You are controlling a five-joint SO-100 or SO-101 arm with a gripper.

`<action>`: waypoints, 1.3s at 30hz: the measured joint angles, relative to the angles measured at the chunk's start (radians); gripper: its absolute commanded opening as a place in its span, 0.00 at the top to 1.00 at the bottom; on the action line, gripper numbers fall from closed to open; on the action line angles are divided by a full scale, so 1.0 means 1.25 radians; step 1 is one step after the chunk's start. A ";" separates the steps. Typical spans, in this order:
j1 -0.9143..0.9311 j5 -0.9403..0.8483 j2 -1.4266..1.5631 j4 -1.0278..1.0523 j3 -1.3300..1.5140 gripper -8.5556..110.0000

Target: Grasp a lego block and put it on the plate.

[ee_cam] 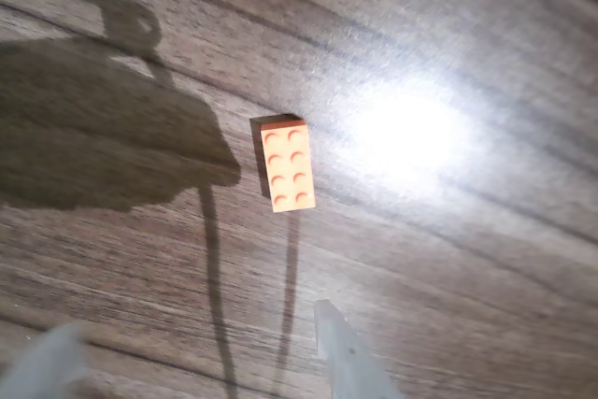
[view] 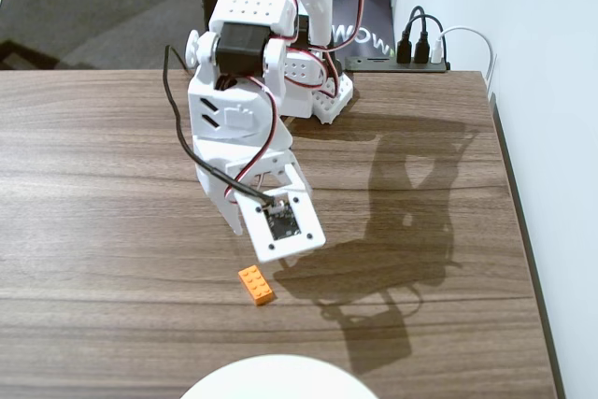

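The orange lego block [view: 255, 285] lies flat on the wooden table, studs up, just in front of the arm. In the wrist view the lego block [ee_cam: 288, 164] sits near the middle, lengthwise toward the camera. My gripper [ee_cam: 196, 348] hovers above the table behind the brick, open, with only bare wood between its two pale fingertips [ee_cam: 344, 354]. In the fixed view the gripper [view: 248, 231] points down, its tips mostly hidden by the white camera mount. The white plate [view: 277, 378] shows only as a curved rim at the bottom edge, a little beyond the brick.
The arm's base [view: 313, 81] stands at the back of the table. A black power strip with plugs [view: 411, 51] lies behind it to the right. The table's right edge [view: 519, 221] runs along a white wall. The arm's shadow falls to the right.
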 measured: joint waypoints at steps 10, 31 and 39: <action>0.009 0.033 -0.048 -0.058 0.007 0.50; 0.018 -0.090 -0.150 -0.188 0.033 0.49; 0.018 -0.101 -0.196 -0.229 0.033 0.50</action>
